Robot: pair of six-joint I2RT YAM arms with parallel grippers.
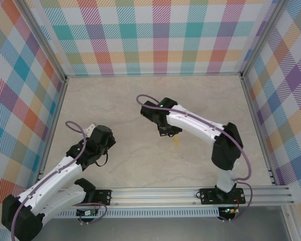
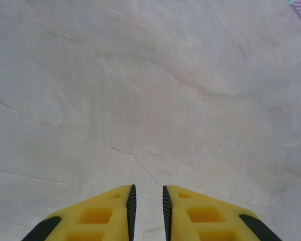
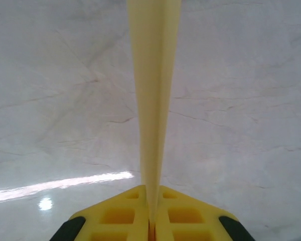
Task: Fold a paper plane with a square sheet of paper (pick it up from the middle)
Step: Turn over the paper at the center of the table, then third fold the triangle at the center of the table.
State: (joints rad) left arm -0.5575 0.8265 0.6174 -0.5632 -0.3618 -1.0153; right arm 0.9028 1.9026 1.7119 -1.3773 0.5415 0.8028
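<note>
The checked left wall [image 1: 20,100] meets the pale marbled table [image 1: 140,165] along a metal frame edge. The left arm [image 1: 55,175] lies close to that edge, reaching up from the near left corner. In its wrist view the left gripper [image 2: 147,203] hangs over bare table. Its yellow fingers [image 2: 105,213] stand a little apart, with a narrow gap between the black pads and nothing in it. Ahead of it the surface runs open to the far corner, where a strip of checked wall shows.

The middle of the table, between the two arms, is bare from the aluminium rail [image 1: 165,193] at the near edge to the back wall [image 1: 155,35].

The right arm [image 1: 205,133] reaches from its base on the rail up and leftward, so that its wrist is over the table's centre. The right gripper [image 3: 150,221] is clamped on the paper plane [image 3: 154,75], a narrow yellow fold held by its thin end between the closed fingers. The fold widens away from them and runs out of the wrist picture at the top. From above, a yellow sliver of it shows just below the wrist. Whether it touches the table cannot be told.

Open surface also lies on the right, between that arm and the right wall [image 1: 286,100].
</note>
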